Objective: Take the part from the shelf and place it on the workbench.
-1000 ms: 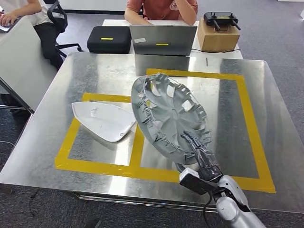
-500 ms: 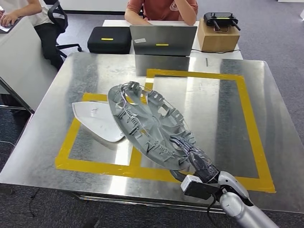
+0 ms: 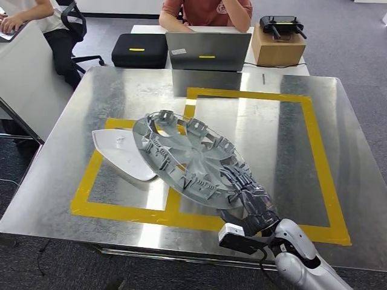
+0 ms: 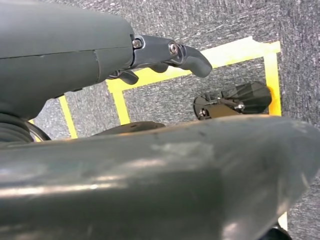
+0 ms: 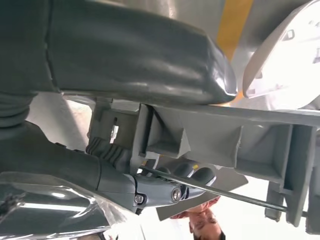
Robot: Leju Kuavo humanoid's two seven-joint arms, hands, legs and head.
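Head view: the right hand (image 3: 253,202) reaches over the near edge of the steel worktop (image 3: 296,145) and holds a grey wheel cover (image 3: 191,160).
Fingers: the right hand's fingers (image 3: 237,181) are closed on the near rim of the wheel cover, dark fingers over its ribbed inner face.
Wheel cover: tilted, inner side up, stretching away from the fingers toward the far left; its near rim is at the fingers, its far rim is raised. Whether any part rests on the worktop, I cannot tell.
White panel (image 3: 121,154): lies flat on the worktop beyond the far-left rim of the wheel cover, which overlaps its edge.
Yellow tape (image 3: 319,163): outlines squares on the worktop; one strip runs just beneath the fingers.
Right wrist view: the thumb (image 5: 151,60) lies along the rim of the wheel cover (image 5: 226,135), with the fingers (image 5: 166,192) under it, clamping the rim between them; the white panel (image 5: 286,65) shows past the thumb tip.
Left wrist view: the left hand (image 4: 113,100) hangs over grey carpet (image 4: 226,20) marked with yellow tape, holding nothing, one of its fingers (image 4: 177,55) extended and apart from the thumb.
Beyond the worktop: a laptop (image 3: 207,51), a black case (image 3: 139,49), a cardboard box (image 3: 277,47) and seated people (image 3: 205,12).
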